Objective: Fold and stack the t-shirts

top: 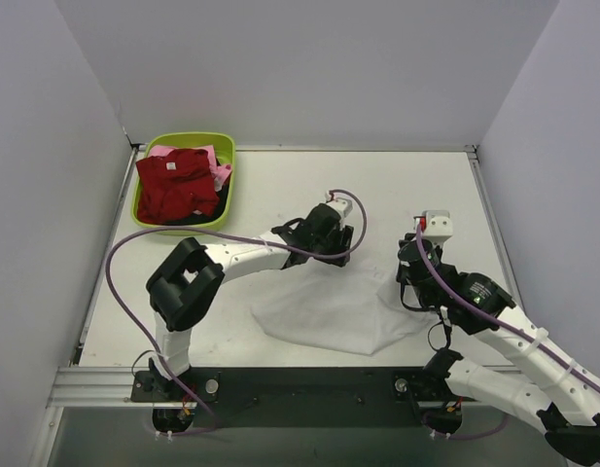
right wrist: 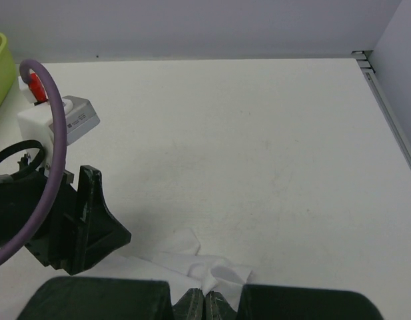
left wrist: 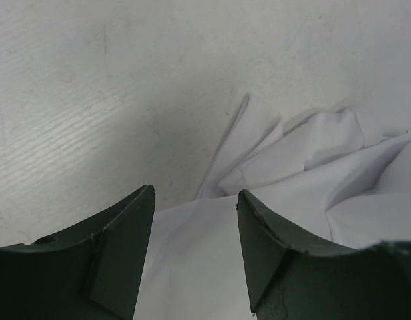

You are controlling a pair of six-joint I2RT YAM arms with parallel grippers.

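White t-shirt (top: 338, 316) lies rumpled on the counter (top: 280, 185) well right of the green basin (top: 193, 138), left gripper (left wrist: 195, 200) spread apart over its basin-side edge, right gripper (right wrist: 205, 300) pinched tight on its far corner, dark red t-shirt (top: 178, 185) heaped inside the basin.

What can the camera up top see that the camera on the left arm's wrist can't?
Only the top camera shows the green basin holding the dark red shirt and the pink shirt. It also shows the whole left arm, most of the right arm, and the right claw at the edge of the white t-shirt. Only the left wrist camera shows the left claw up close, standing open, and the cloth's small folds. Both show the white t-shirt and the table.
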